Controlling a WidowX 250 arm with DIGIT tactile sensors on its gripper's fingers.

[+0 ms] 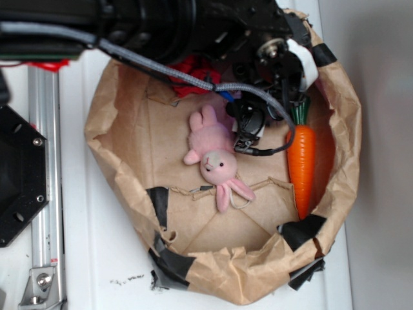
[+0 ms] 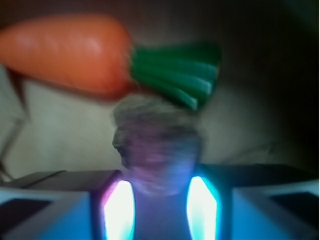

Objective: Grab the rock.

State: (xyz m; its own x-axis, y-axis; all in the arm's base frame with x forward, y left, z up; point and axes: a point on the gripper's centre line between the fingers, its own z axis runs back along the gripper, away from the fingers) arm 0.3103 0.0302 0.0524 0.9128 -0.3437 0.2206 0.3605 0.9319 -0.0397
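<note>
Rock (image 2: 156,145): rough, rigid, likely light and non-slip, at 6 o'clock from carrot (image 2: 65,52); gripper (image 2: 160,205) narrowly parted astride its lower flanks, contact unconfirmed; best held across midsection.

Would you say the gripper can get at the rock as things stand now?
Probably yes. In the wrist view the rock sits between the gripper's lit fingers, nothing in front of it. The carrot lies just behind it. The blur hides whether the pads touch it.
</note>
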